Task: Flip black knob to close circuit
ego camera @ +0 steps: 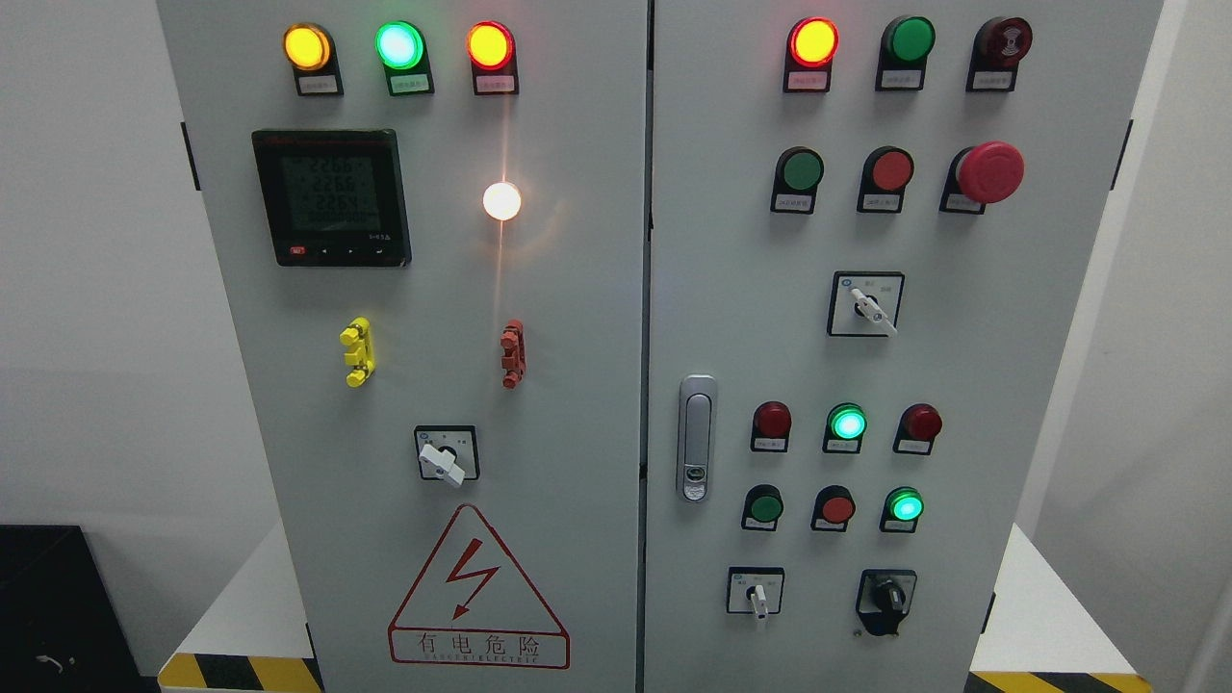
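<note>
Neither robot hand is in view, so their state can't be told. The black knob [886,599] sits low on the cabinet, right of the white-handled switch [757,594], below the green lamp [905,505]. Reaching hasn't begun; next comes an approach and grasp.

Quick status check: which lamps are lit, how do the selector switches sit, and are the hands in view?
Top-left yellow, green and red lamps: lit
White lamp: lit
Top-right red lamp: lit
Lower-right green lamps: two lit
Meter display: on, unreadable
Black knob: pointing up, untouched
White selector: angled lower right
Hands: out of view
</note>
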Action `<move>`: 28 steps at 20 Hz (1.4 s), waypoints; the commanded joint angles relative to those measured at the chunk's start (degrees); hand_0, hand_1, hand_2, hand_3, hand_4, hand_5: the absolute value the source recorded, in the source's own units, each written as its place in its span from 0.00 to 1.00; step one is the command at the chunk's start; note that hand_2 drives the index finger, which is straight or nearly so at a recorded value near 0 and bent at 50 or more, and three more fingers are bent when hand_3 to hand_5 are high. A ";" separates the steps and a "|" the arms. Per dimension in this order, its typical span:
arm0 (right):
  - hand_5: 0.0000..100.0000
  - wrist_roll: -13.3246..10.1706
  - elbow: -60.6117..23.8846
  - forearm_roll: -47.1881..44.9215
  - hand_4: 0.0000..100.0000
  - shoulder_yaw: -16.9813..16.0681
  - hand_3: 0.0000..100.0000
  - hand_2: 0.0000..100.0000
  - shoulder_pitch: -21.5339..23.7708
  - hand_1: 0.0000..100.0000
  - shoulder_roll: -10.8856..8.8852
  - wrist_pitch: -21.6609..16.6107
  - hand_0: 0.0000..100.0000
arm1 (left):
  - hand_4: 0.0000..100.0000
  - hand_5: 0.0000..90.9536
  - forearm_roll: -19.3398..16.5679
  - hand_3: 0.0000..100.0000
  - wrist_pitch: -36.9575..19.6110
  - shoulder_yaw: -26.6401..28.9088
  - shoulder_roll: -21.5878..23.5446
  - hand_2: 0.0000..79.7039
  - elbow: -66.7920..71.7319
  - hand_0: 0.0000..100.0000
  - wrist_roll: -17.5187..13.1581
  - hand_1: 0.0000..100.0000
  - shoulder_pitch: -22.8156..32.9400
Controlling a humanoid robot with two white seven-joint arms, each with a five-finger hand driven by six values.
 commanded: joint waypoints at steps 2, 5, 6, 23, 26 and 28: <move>0.37 -1.41 -20.37 11.03 0.47 -5.15 0.51 0.34 0.06 0.11 1.52 0.06 0.00 | 0.00 0.00 0.00 0.00 0.00 0.00 0.00 0.00 0.00 0.12 0.05 0.56 0.35; 0.49 -2.28 -24.77 17.44 0.59 -6.29 0.65 0.45 0.06 0.12 1.52 0.06 0.00 | 0.00 0.00 0.00 0.00 0.00 0.00 -0.08 0.00 0.00 0.12 0.05 0.56 0.35; 0.53 -2.37 -26.35 19.11 0.61 -6.55 0.69 0.50 0.06 0.13 1.52 0.06 0.00 | 0.00 0.00 0.00 0.00 0.00 0.00 0.00 0.00 0.00 0.12 0.05 0.56 0.35; 0.95 -3.69 -50.00 40.22 0.93 -6.82 1.00 0.90 -0.99 0.00 1.61 3.57 0.05 | 0.00 0.00 0.00 0.00 0.00 0.00 0.00 0.00 0.00 0.12 0.05 0.56 0.35; 0.97 -3.17 -51.32 41.45 0.94 -6.73 1.00 0.92 -2.22 0.00 1.61 5.50 0.04 | 0.00 0.00 0.00 0.00 0.00 0.00 0.00 0.00 0.00 0.12 0.05 0.56 0.35; 0.97 -1.94 -52.29 42.06 0.95 -6.82 1.00 0.92 -2.84 0.00 1.70 6.29 0.04 | 0.00 0.00 0.00 0.00 0.00 0.00 0.00 0.00 0.00 0.12 0.05 0.56 0.35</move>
